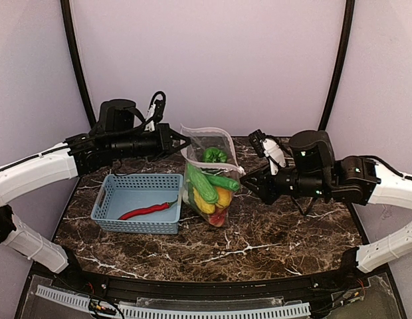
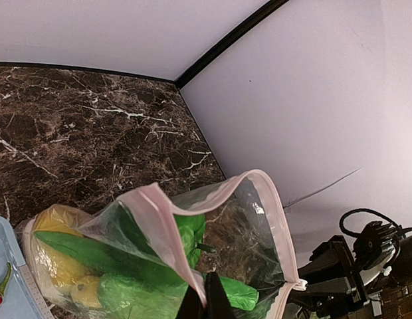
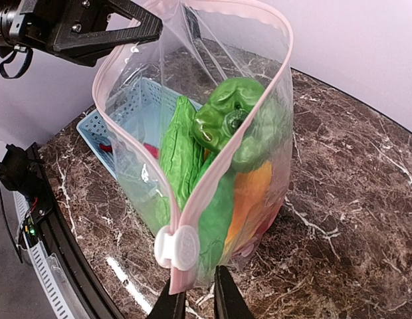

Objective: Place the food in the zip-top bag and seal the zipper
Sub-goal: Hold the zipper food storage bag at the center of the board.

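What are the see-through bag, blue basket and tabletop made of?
Bag: thin, glossy clear plastic film; it crinkles and the food shows through. Basket: rigid light blue moulded plastic, by its lattice walls. Tabletop: dark marble look with white veins, polished; real stone or a printed surface, I cannot tell.

The bag [image 1: 209,176] is thin clear plastic film, glossy and creased, with a pale pink ridged zipper strip [image 3: 209,189] and a smooth white plastic slider [image 3: 177,247]. The green pepper [image 3: 226,119] inside looks like smooth, shiny plastic. The basket [image 1: 136,224] is matt light blue plastic lattice. The tabletop [image 1: 272,232] is polished dark marble-look stone with white veins.
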Robot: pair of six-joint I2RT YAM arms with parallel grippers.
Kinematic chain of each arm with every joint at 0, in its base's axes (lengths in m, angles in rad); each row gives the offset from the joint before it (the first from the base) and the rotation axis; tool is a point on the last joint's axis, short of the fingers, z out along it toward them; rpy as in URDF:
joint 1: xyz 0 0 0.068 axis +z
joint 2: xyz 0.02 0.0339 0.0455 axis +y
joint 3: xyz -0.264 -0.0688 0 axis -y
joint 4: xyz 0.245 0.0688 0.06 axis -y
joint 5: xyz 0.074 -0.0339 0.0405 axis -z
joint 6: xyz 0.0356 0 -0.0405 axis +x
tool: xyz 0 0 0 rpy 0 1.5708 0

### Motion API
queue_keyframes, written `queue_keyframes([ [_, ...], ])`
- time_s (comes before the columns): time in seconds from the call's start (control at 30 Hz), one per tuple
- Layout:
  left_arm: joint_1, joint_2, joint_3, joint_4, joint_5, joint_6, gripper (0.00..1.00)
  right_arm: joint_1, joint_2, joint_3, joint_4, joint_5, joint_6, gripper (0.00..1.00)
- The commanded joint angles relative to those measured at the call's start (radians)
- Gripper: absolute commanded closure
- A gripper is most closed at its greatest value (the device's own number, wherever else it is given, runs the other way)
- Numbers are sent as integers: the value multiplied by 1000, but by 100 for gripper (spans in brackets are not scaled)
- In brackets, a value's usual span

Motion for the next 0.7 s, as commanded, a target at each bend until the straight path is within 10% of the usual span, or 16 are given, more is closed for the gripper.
queue_keyframes([
  [0.0, 7, -48, -5, 35, -5, 1, 99, 5, 11, 1, 52, 14, -14, 87],
  [0.67, 8, -46, -2, 24, -5, 5, 99, 5, 14, 6, 73, 6, -28, 93],
])
